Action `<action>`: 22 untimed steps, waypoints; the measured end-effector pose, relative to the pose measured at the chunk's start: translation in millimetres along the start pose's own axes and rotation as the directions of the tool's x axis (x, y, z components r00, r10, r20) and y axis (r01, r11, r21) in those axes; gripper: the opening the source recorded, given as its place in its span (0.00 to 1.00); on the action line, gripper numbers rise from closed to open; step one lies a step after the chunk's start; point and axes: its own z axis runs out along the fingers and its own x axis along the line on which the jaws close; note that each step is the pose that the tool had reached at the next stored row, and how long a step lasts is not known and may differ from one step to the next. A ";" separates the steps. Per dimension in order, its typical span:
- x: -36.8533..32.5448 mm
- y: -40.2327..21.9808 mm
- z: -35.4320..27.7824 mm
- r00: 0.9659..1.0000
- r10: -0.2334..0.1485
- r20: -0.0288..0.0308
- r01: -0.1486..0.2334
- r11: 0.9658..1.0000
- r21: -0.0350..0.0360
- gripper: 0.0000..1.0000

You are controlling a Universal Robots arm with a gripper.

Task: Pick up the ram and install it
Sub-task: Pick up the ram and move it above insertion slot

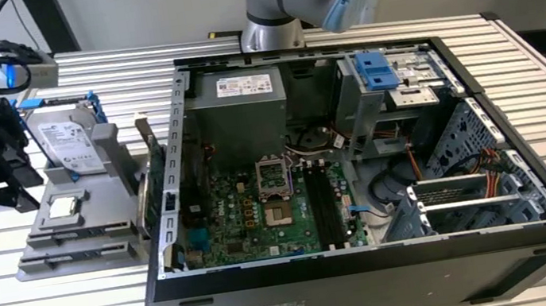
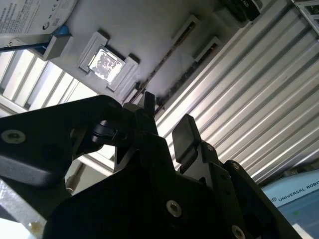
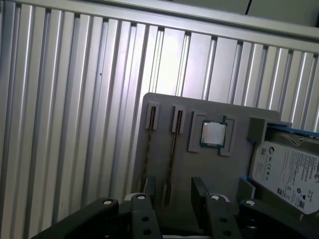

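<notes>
End effector (image 3: pixel 172 206) open, empty, near ram (image 3: pixel 172 154)

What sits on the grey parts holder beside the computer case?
A silver processor chip in a recess, a hard drive with blue rails, and two narrow slots whose contents I cannot make out.

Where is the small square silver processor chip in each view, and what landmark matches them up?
Exterior view: the small square silver processor chip sits in a recess of the grey tray, on the exterior view's left of the black computer case.
Second wrist view: in that same tray recess.
First wrist view: in that recess too.
Shared landmark: the silver hard drive with blue rails beside it.
</notes>
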 end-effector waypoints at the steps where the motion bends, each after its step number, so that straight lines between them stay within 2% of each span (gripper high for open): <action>1: 0.0 0.0 0.0 1.000 0.000 0.000 0.000 1.000 0.000 1.00; 11: 0.1 0.1 2.4 1.000 0.000 0.000 0.000 1.000 0.000 1.00; 19: 0.3 0.3 7.0 1.000 0.000 0.000 0.000 1.000 0.000 1.00; 22: 0.4 0.4 10.7 1.000 0.000 0.000 0.000 1.000 0.000 1.00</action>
